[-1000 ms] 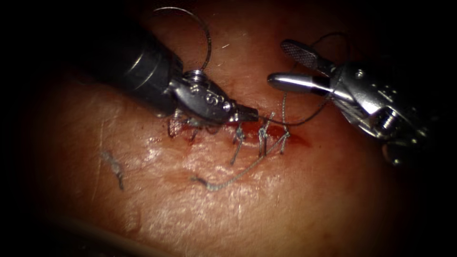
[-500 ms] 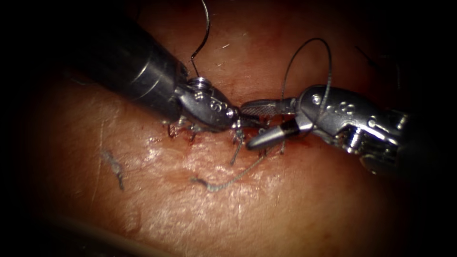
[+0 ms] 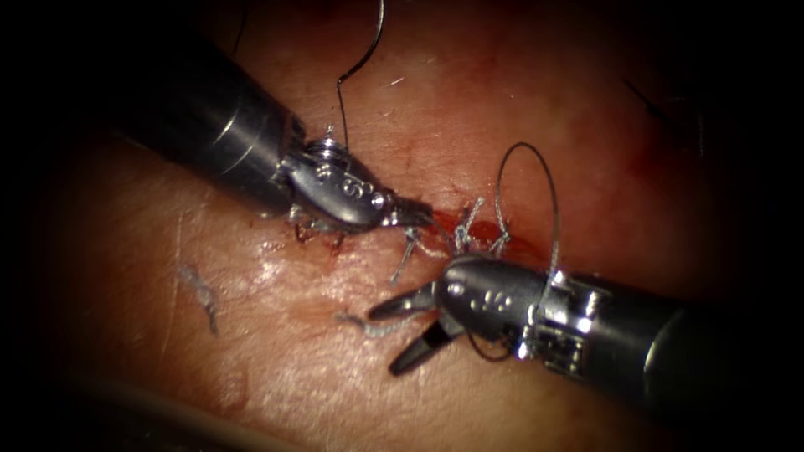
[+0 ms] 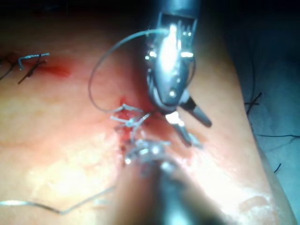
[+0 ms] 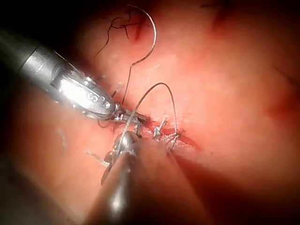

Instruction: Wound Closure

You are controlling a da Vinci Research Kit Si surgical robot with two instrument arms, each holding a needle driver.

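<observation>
The tissue (image 3: 276, 368) bears a short red cut (image 3: 494, 243) with several knotted stitches (image 3: 465, 234) across it. From the upper left comes my left tool (image 3: 416, 214), its jaws shut on the thread (image 3: 339, 100) right at the cut's left end; that strand rises from there in a thin curve. My right tool (image 3: 383, 341) enters from the lower right and lies below the cut, jaws open, straddling a free thread tail (image 3: 368, 326) on the tissue and gripping nothing. A thread loop (image 3: 548, 192) arches from the stitches around its wrist. The left wrist view shows the right tool (image 4: 199, 132) open.
A short cut end of thread (image 3: 199, 293) lies on the tissue to the far left. Red fluid (image 3: 523, 247) stains the right end of the cut. In the right wrist view, dark loose thread (image 5: 117, 23) curls beyond the left tool (image 5: 89, 98).
The right tool has swung from above and right of the cut, across it, to below it, jaws still open, with thread looped round its wrist. The left tool edged slightly left.
</observation>
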